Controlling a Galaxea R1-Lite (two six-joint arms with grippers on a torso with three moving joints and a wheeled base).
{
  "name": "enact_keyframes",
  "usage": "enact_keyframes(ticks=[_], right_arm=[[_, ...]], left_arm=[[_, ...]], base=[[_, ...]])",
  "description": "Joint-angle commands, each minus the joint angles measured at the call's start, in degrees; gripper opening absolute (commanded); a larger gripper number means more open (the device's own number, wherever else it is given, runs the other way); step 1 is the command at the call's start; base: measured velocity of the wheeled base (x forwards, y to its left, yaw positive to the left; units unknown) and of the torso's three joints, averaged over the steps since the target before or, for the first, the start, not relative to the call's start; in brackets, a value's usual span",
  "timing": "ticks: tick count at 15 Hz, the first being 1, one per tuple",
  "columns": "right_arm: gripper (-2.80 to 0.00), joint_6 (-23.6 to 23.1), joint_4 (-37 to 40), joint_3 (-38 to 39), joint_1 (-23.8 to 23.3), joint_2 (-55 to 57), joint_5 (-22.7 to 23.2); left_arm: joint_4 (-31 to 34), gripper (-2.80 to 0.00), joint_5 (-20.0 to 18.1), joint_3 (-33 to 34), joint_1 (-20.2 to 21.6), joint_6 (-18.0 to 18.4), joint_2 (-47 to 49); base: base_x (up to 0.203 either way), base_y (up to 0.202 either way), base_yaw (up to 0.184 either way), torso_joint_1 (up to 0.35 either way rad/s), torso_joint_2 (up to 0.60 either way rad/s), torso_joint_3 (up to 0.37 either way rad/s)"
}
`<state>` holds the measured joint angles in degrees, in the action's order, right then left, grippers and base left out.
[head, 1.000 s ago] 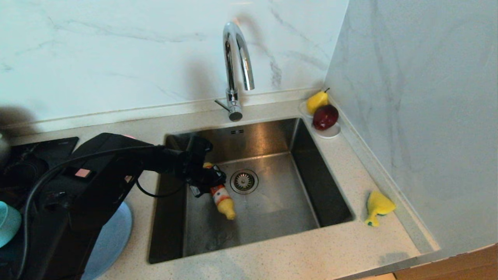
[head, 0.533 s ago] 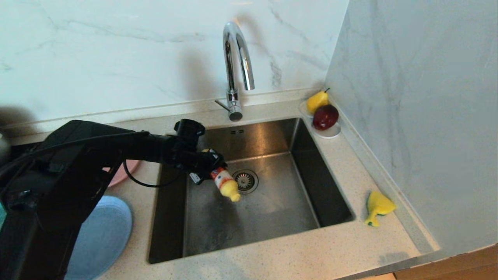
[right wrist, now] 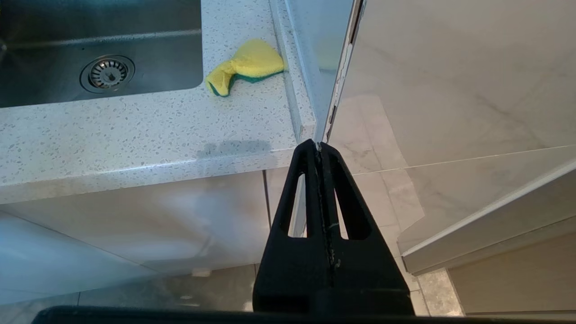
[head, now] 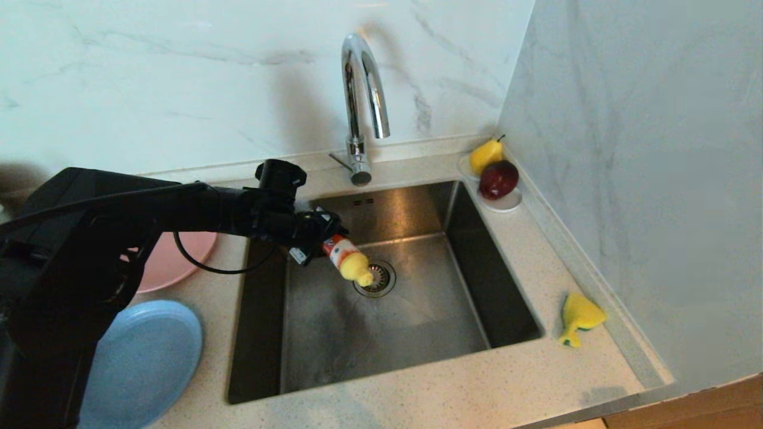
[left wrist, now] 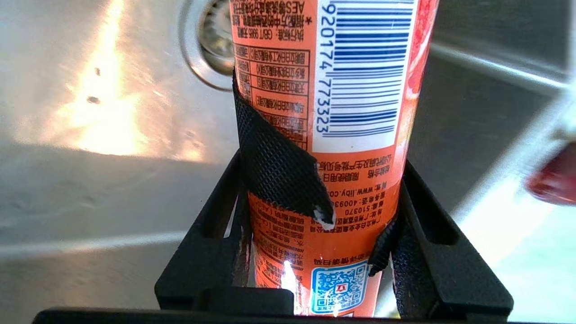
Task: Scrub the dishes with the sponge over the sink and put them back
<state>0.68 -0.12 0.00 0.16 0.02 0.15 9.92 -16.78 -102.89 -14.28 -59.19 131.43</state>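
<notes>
My left gripper is shut on an orange bottle with a yellow cap. It holds the bottle tilted, cap down, above the drain of the steel sink. In the left wrist view the bottle fills the space between the fingers. A pink plate and a light-blue plate lie on the counter left of the sink, partly behind my left arm. The yellow sponge lies crumpled on the counter right of the sink. My right gripper is shut and empty, parked below the counter's front corner, near the sponge.
A curved chrome tap stands behind the sink. A white saucer with a yellow pear and a red apple sits in the back right corner. A marble wall runs along the counter's right side.
My left gripper has lifted the bottle off the sink floor and carried it up and toward the drain. The raised arm now uncovers the pink plate.
</notes>
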Motion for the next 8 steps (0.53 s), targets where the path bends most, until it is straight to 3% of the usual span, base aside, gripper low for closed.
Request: enact_keyframes(ticks=[1,4,8], right_arm=[[-2.80,0.02,0.00,0.00,0.02,0.02,0.02],[-2.80,0.02,-0.03,0.00,0.02,-0.02,0.02],[-2.80,0.02,0.03,0.00,0.02,-0.02,0.02]], left_arm=[[0.26,-2.80,-1.02,0.14,0.10,-1.20,-2.37],[0.36,-2.80,-1.48,0.42,1.26,-3.74,-4.01],[1.90,-2.80,-5.33,0.93,3.66,-7.36,-7.63]], base=[[0.000,0.000,0.000,0.000,0.00,0.000],[0.000,0.000,0.000,0.000,0.00,0.000],[0.000,0.000,0.000,0.000,0.00,0.000]])
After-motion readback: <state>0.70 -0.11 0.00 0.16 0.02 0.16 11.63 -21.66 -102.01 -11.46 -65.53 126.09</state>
